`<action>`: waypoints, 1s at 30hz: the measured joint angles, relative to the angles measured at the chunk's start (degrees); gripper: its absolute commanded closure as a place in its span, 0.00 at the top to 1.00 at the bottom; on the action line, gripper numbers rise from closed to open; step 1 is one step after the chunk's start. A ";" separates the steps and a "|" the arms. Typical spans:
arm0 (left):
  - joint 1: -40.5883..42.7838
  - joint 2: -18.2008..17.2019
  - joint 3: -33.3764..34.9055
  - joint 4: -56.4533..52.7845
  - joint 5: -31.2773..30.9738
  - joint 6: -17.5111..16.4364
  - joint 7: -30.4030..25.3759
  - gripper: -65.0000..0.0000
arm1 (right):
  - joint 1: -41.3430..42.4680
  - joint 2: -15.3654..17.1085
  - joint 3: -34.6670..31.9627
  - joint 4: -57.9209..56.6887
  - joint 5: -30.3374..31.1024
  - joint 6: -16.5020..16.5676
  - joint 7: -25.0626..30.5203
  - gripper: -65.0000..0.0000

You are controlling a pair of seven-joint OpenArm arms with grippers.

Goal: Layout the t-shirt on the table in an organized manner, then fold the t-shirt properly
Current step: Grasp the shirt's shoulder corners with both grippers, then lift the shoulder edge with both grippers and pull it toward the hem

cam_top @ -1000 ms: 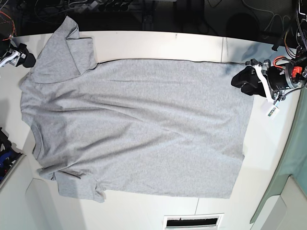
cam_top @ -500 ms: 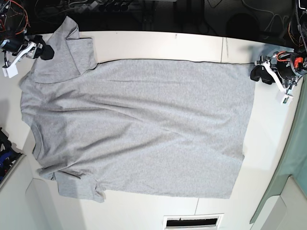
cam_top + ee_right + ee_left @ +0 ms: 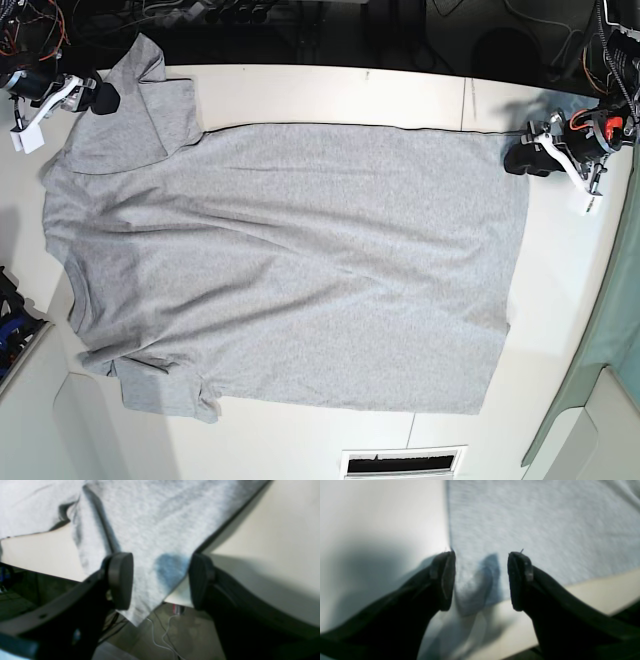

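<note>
Gripper of the right arm [image 3: 100, 99] reaches in low from the far left edge, jaws spread, its tips straddling the sleeve [image 3: 160, 545] that overhangs the counter [image 3: 320, 90]; nothing is pinched. One t-shirt [image 3: 290, 260] lies flat, plain side up, across the middle of the one counter. At far right the left gripper [image 3: 520, 158] points inward, jaws spread, straddling the hem corner [image 3: 475, 597]. Two grippers in all.

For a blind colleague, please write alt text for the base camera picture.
A grey t-shirt lies spread flat on a white table, seen from above. The left end effector is at its hem corner, and the right end effector is at the far sleeve; both are open.
</note>
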 measured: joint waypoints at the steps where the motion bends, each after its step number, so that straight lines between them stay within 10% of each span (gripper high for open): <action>1: 0.02 0.37 0.00 0.00 -0.90 -0.83 0.98 0.53 | -0.09 -0.33 0.00 0.00 0.37 0.00 0.00 0.53; 6: 0.26 0.63 0.17 -0.24 -1.95 -0.96 2.29 0.01 | -0.28 -1.11 -0.02 -0.02 0.59 -0.31 -0.81 0.12; 8: 0.46 0.63 0.17 -0.28 -2.38 -0.96 2.40 0.00 | -0.35 -1.25 -0.04 -0.13 0.42 -0.55 -1.03 0.00; 18: 3.06 -7.63 0.37 2.84 -19.04 -1.07 9.88 0.00 | -3.10 -1.51 6.01 4.04 3.39 -0.85 -4.87 0.00; 30: 5.20 -9.16 -0.20 6.54 -26.80 -1.18 13.29 0.00 | -11.91 -1.53 8.31 17.53 5.60 -0.68 -5.55 0.00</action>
